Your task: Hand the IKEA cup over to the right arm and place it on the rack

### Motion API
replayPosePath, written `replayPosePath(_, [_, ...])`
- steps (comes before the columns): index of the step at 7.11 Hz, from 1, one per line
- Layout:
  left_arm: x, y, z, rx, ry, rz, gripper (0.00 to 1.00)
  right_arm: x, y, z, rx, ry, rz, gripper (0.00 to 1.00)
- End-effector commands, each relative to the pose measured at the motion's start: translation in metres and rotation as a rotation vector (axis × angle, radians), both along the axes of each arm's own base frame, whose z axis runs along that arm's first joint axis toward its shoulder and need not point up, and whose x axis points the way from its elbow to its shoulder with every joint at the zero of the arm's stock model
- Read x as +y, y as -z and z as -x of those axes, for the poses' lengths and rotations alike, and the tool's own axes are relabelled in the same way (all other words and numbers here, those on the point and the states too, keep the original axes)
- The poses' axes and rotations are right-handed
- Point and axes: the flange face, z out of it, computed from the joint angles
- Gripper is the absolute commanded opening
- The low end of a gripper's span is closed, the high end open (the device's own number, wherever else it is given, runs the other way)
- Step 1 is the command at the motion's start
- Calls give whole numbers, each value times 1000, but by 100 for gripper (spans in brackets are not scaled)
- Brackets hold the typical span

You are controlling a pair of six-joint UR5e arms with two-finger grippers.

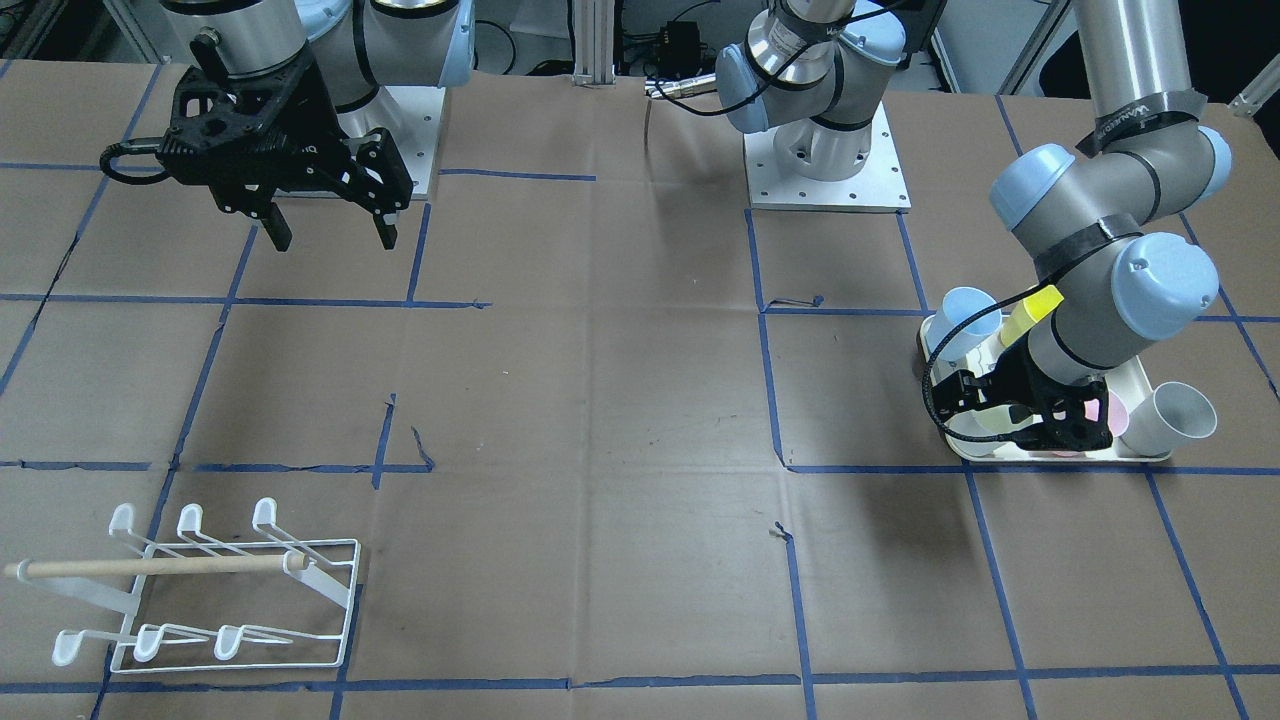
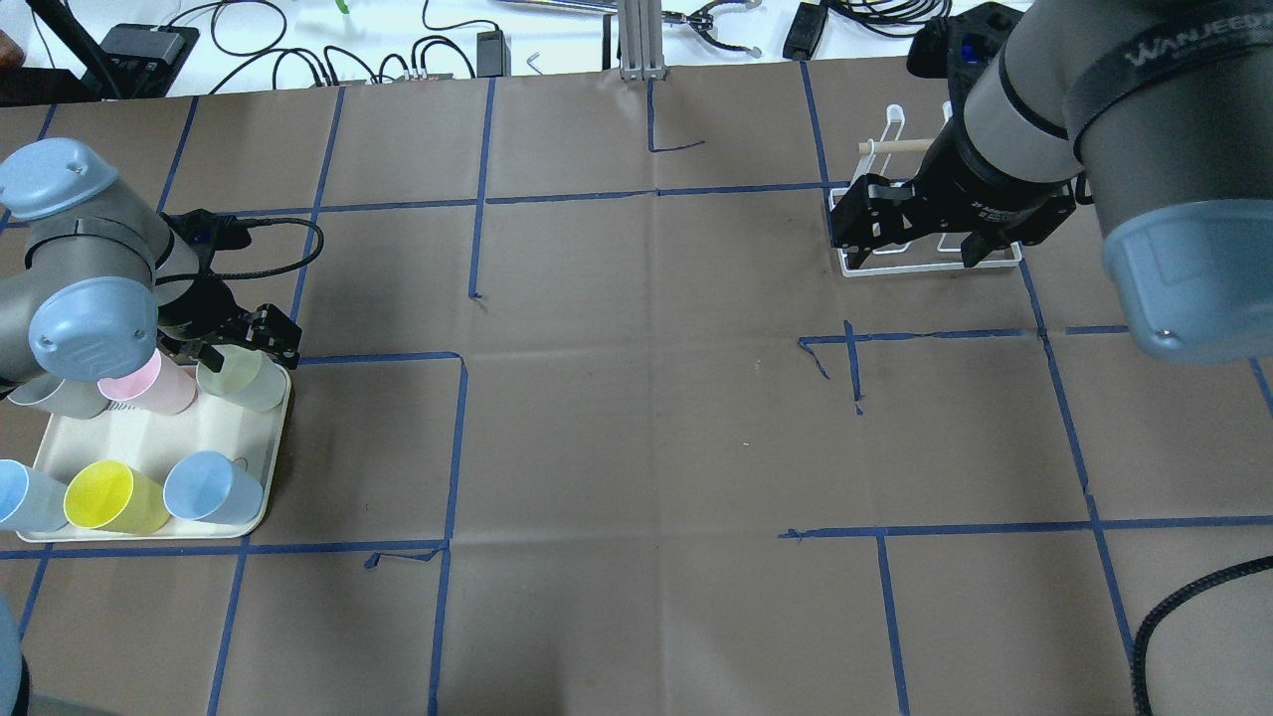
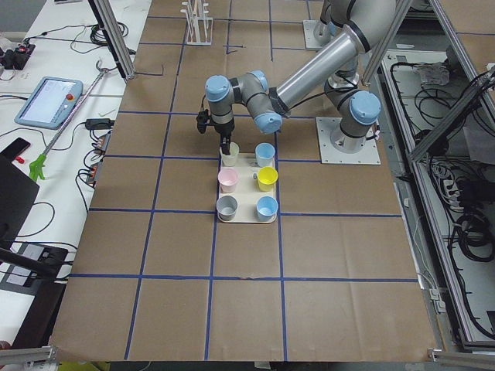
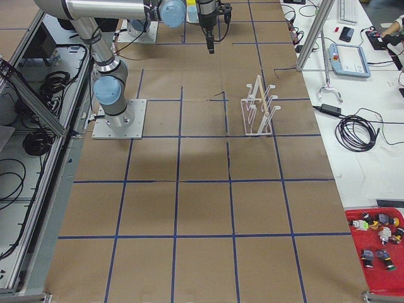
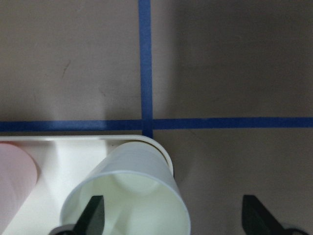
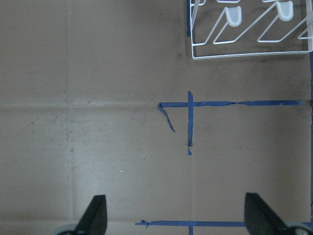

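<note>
On the brown-papered table [image 1: 600,400], the left gripper [image 5: 172,208] is spread, one finger above the pale green cup [image 5: 132,196] at the cream tray [image 5: 73,147] corner. The right gripper [image 1: 333,240] hangs spread and empty, well apart from the rack [image 1: 215,563]. An off-centre squeeze could tip the cup onto the pink cup [image 2: 159,388].

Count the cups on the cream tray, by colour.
Blue cups: 2
Yellow cup: 1
Pink cup: 1
Grey cup: 1
Pale green cup: 1
Total: 6

Cream tray [image 2: 149,438] on table [image 2: 646,418]; teach pendant [image 3: 49,102] beside
</note>
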Motion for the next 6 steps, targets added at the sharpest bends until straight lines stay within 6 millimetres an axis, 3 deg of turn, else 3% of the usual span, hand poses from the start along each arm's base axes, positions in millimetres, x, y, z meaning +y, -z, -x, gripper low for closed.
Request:
replayPosePath(1, [6,4,-9,6,-13,-11,90,0,0,0,1,1,0,100])
replayPosePath(4, [1,-9,-9,3,-8,21,49,0,0,0,0,-1,0,100])
replayPosePath(6, [0,-7,-9,7,-9,18,7,0,1,0,2,-1,-2,100])
